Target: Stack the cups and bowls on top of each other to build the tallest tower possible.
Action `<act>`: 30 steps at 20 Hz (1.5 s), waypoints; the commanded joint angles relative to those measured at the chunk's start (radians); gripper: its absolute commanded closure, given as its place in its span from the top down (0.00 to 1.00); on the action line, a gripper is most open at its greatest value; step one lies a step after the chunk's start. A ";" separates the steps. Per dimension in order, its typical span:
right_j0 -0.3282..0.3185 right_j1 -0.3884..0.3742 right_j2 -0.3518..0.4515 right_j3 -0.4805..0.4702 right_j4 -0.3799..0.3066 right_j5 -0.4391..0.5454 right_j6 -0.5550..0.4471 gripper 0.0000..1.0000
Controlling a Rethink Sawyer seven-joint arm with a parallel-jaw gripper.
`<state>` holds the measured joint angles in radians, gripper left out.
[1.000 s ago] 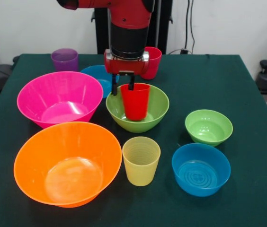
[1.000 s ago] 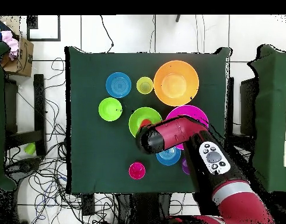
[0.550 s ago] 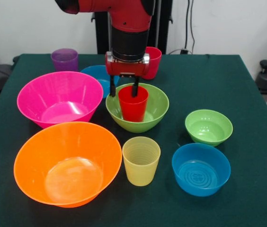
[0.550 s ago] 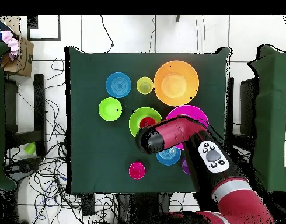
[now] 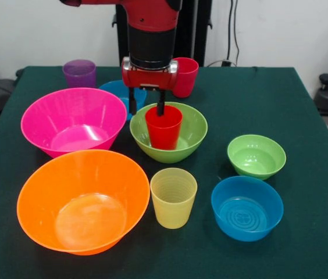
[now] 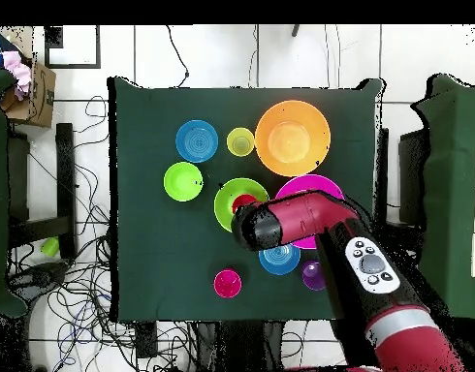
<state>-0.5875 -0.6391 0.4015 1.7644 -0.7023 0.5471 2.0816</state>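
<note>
Front view shows the hand released, one finger inside the red cup standing in the green bowl; lifting crookedly could snag the rim and tip it.

In the front view, the middle bowl sits at the table's centre with the standing cup upright in it. Clock directions run from this bowl. The left bowl is at 9, just beside it. The near-left bowl is at 7 and the front cup at 6. The right bowl is at 4, with the near-right bowl just before it. The back bowl is at 11, the back cup at 12, and the corner cup far off at 10.
</note>
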 commanded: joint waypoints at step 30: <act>0.023 -0.085 0.066 -0.026 -0.064 0.076 -0.118 1.00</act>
<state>-0.6006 -0.7685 0.4439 1.7770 -0.6902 0.6447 2.0816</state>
